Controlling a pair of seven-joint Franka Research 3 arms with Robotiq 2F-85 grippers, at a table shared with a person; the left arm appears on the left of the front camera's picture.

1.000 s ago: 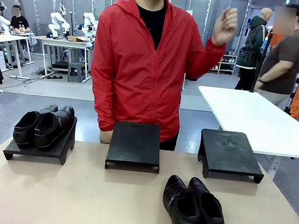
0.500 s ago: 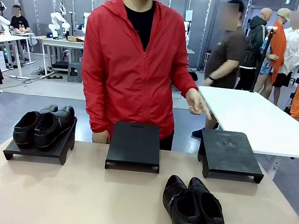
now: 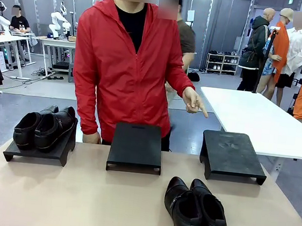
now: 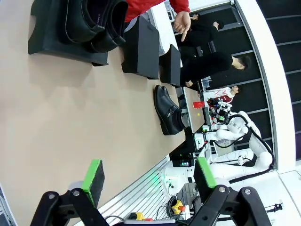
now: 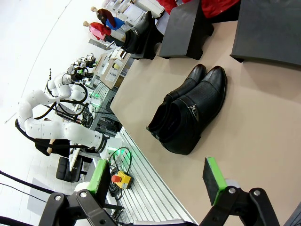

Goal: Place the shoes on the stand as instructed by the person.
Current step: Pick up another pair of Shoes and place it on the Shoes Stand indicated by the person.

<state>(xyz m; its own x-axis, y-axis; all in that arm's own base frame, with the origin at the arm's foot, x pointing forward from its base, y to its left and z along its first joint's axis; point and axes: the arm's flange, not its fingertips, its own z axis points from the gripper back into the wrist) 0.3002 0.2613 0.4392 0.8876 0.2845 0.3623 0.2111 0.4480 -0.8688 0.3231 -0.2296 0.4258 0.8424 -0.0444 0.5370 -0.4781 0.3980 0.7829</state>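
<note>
The loose pair of dress shoes (image 3: 196,212) lies flat on the bench (image 3: 76,202), side by side, toes away from the robot, near the robot's edge and in front of the gap between the middle stand (image 3: 136,144) and the right stand (image 3: 233,154). Both of these stands are bare. The second pair (image 3: 44,126) sits on the left stand (image 3: 33,154).

The person (image 3: 126,67) stands behind the middle stand. The pointing hand (image 3: 195,101) is extended, index finger angled down toward the right stand. This reads as the instruction step: the right stand appears to be the designated target.

The left gripper (image 4: 149,175) is released and empty, well clear of the shoes. The right gripper (image 5: 157,179) is likewise released and empty, hanging above the bench with the loose pair ahead of it.

Next move, as judged: the right arm is the closer one. It needs to descend onto the loose pair, close across the shoes, and lift them clear of the stand's front edge before setting them down.
</note>
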